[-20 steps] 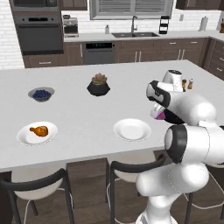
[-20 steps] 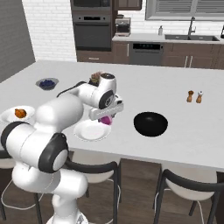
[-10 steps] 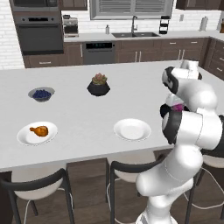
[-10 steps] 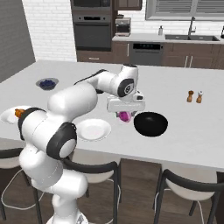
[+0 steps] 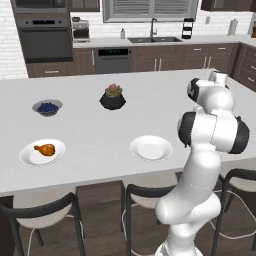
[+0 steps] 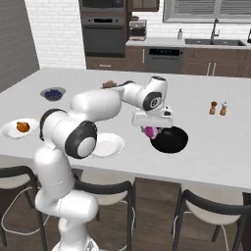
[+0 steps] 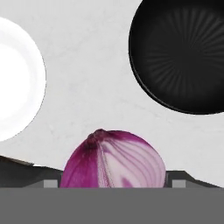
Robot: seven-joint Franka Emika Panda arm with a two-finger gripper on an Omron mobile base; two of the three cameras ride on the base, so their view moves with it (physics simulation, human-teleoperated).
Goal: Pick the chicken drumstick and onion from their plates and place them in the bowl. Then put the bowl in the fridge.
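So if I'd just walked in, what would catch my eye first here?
Probably the purple onion, held in the gripper just above the counter beside the black bowl, not yet over it. Next, the white plate it left empty near the counter's front edge, and the chicken drumstick on its own plate far to the left.

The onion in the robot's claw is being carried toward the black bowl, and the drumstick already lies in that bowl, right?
Not quite. The onion is in the gripper near the black bowl, but the hand view shows that bowl holding nothing. The left base view shows the drumstick on its white plate.
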